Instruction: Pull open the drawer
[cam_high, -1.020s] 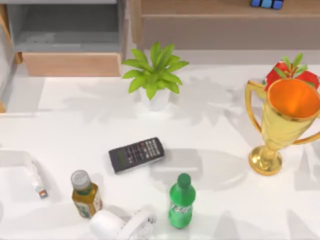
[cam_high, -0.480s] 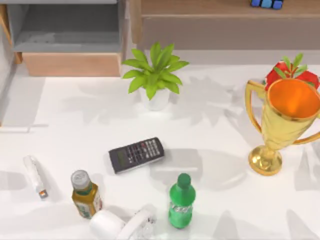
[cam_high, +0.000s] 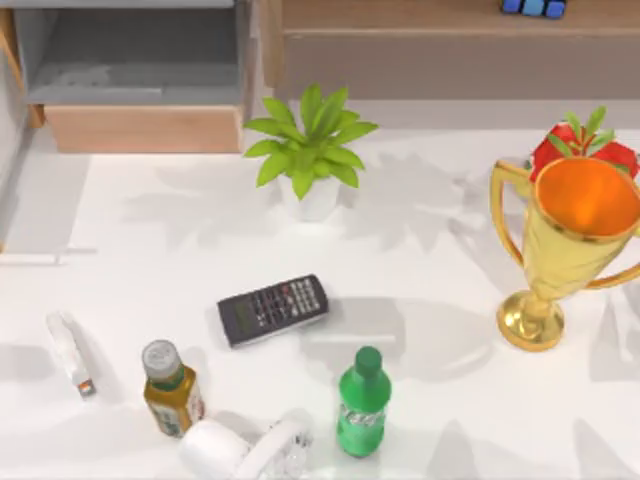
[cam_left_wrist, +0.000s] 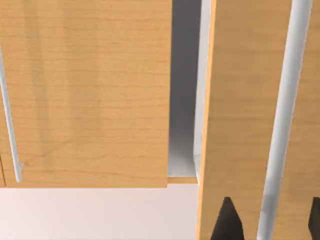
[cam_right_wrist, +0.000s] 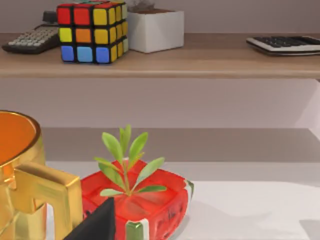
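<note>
Drawer (cam_high: 45, 205) already out at upper left; left pincer (cam_left_wrist: 270, 220) straddling handle (cam_left_wrist: 280, 125), fingers apart; pull finished.

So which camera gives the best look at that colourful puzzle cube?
The right wrist view: the Rubik's cube sits whole on the wooden shelf, front and side faces clear. The top view catches just a blue sliver at its upper edge.

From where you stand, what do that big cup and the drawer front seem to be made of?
The trophy cup looks like polished gold metal: bright glints, orange inside. The drawer front looks like matte orange-brown wood with visible grain, and its handle bar like pale metal or plastic.
</note>
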